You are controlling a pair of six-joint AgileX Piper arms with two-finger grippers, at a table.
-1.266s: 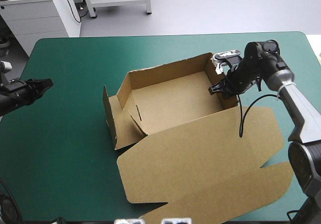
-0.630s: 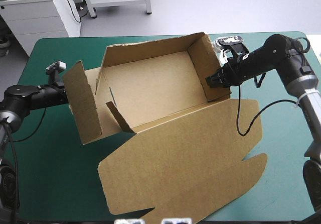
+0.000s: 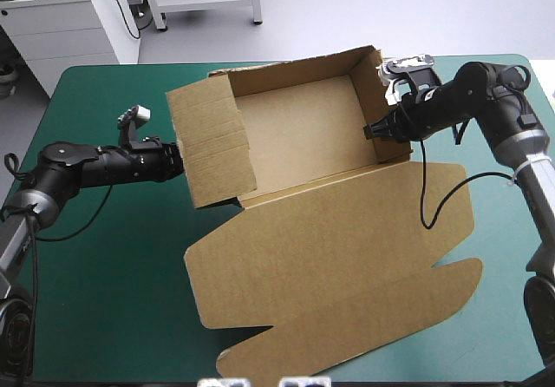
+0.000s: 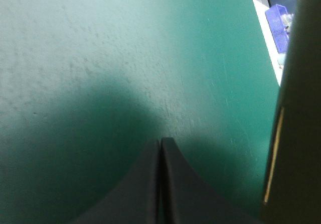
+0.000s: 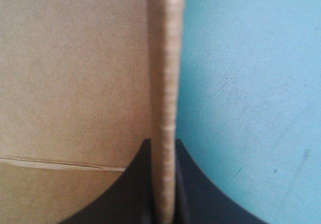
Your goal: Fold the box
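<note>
The counter (image 3: 104, 257), under its teal-green cover, carries the brown box (image 3: 303, 135) across its middle and right. The box's biggest part, the lid (image 3: 338, 265), lies flat and stretches toward the near edge. Behind the lid stands the open tray with its walls raised, and the tall left wall (image 3: 212, 148) stands up at the tray's end. The right hand (image 5: 163, 143) is clamped over the top edge of the right wall (image 3: 390, 118), with the board pinched between its black fingers. The left hand (image 4: 161, 141) is clenched to a point, holding nothing, well above the cover and just beside the left wall's outer face. Whether it touches the wall cannot be told.
</note>
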